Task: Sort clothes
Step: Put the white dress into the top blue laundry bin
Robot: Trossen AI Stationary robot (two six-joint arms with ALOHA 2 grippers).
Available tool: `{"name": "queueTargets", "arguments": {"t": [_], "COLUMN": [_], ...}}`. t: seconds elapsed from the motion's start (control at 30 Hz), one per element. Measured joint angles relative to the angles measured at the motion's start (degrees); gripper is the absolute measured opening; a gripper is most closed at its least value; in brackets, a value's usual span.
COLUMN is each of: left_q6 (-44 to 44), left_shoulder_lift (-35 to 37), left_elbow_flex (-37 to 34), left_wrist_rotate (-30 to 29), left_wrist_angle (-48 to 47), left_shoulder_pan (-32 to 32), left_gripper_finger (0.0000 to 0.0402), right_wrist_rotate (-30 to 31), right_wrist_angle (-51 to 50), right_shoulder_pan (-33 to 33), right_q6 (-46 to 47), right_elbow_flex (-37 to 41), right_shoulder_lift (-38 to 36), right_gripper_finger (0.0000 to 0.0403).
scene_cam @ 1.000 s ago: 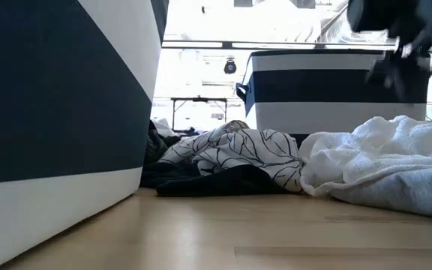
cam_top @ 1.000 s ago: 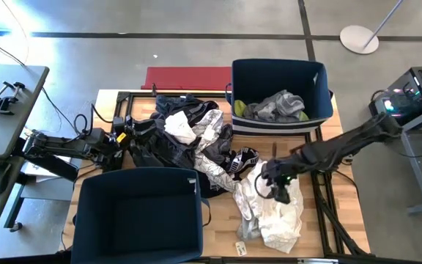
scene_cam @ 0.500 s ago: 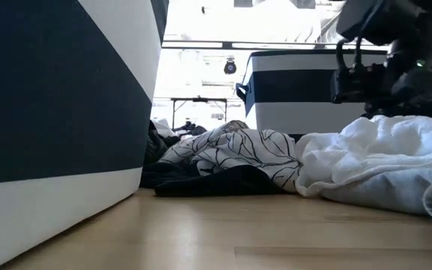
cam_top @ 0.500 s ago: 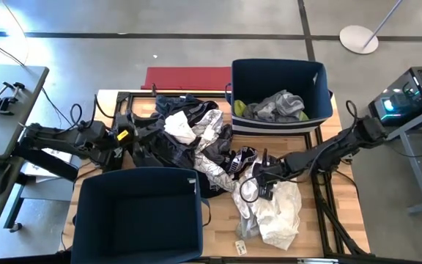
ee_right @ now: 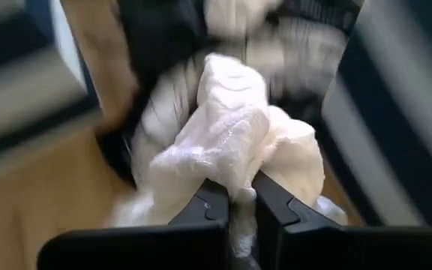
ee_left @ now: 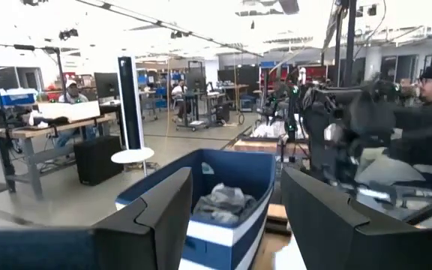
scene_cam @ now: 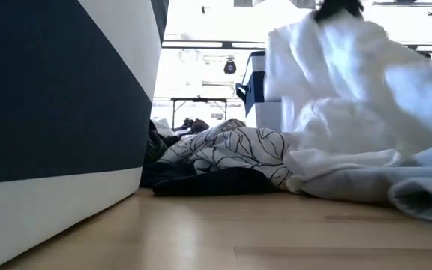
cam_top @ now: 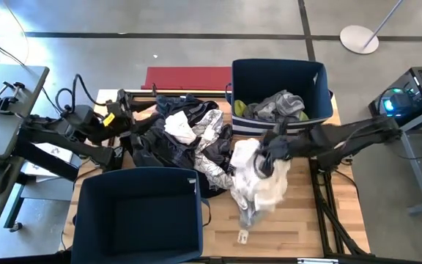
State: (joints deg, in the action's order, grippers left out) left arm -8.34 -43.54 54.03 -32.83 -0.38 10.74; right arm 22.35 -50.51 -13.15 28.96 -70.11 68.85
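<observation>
A: Which step was in hand?

B: Transfer of one garment. The right gripper [ee_right: 231,201] had its fingers clamped on a fold of the white garment [cam_top: 258,174], gathered between them in the right wrist view. In the high view the gripper sat over the middle of the worktop [cam_top: 299,224], just in front of the far bin [cam_top: 278,77], and the garment hung from it with its lower end trailing on the worktop.

A: Where were the other clothes?

B: The pile [cam_top: 189,139] lay on the worktop between the two arms: black, patterned and white pieces tangled together. Some grey and yellow items [cam_top: 278,106] were already in the far bin. The near bin [cam_top: 139,216] showed no contents in the high view (its floor was dark, so small items cannot be ruled out).

A: And the left arm?

B: The left gripper [ee_left: 235,214] was raised at the left edge of the pile, fingers about half open and holding nothing, pointed toward the far bin.

A: What did the next move call for?

B: Probably more lift, so the trailing end cleared the pile and the bin wall, then a carry over whichever bin takes white items, and release. The risk was the hem dragging neighbouring clothes along.
</observation>
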Motion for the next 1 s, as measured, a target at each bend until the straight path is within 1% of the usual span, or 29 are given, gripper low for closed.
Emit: {"name": "queueTargets", "arguments": {"t": [0.17,0.27,0.37,0.5,0.6,0.73,0.8,0.9,0.97,1.0], "left_q6": [-0.77,0.46,0.63,0.76,0.78,0.79,0.77,0.76,0.76,0.74], "left_shoulder_lift": [-2.68,-3.94,-4.99,-5.85,-6.14,-6.19,-6.21,-6.21,-6.21,-6.21], "left_elbow_flex": [1.28,1.28,1.30,1.30,1.30,1.30,1.30,1.30,1.30,1.30], "left_wrist_rotate": [0.89,0.96,1.11,1.17,1.17,1.17,1.17,1.17,1.15,1.17], "left_wrist_angle": [0.15,0.14,0.22,0.64,0.67,0.72,0.68,0.70,0.69,0.68], "left_shoulder_pan": [-0.02,-0.02,-0.02,-0.02,-0.02,-0.02,-0.02,-0.02,-0.02,-0.02], "left_gripper_finger": [0.0195,0.0195,0.0195,0.0195,0.0195,0.0195,0.0195,0.0195,0.0195,0.0195], "right_wrist_rotate": [-4.29,-5.13,-1.39,7.86,11.17,11.56,11.59,12.59,13.31,13.35], "right_wrist_angle": [1.48,2.23,5.02,14.12,24.64,39.13,42.90,41.88,36.94,32.73], "right_shoulder_pan": [2.07,3.12,4.04,5.49,7.59,12.22,15.02,19.63,22.83,24.47], "right_q6": [-8.84,-16.28,-24.90,-39.07,-50.60,-62.32,-66.20,-68.07,-65.65,-63.56], "right_elbow_flex": [-15.24,-24.28,-32.53,-40.79,-43.94,-45.12,-45.13,-45.13,-44.88,-44.55], "right_shoulder_lift": [-0.60,-0.46,-0.40,-0.52,-0.53,-0.51,-0.53,-0.53,-0.53,-0.56], "right_gripper_finger": [0.0006,0.0005,0.0005,0.0005,0.0004,0.0004,0.0004,0.0003,0.0003,0.0003]}}
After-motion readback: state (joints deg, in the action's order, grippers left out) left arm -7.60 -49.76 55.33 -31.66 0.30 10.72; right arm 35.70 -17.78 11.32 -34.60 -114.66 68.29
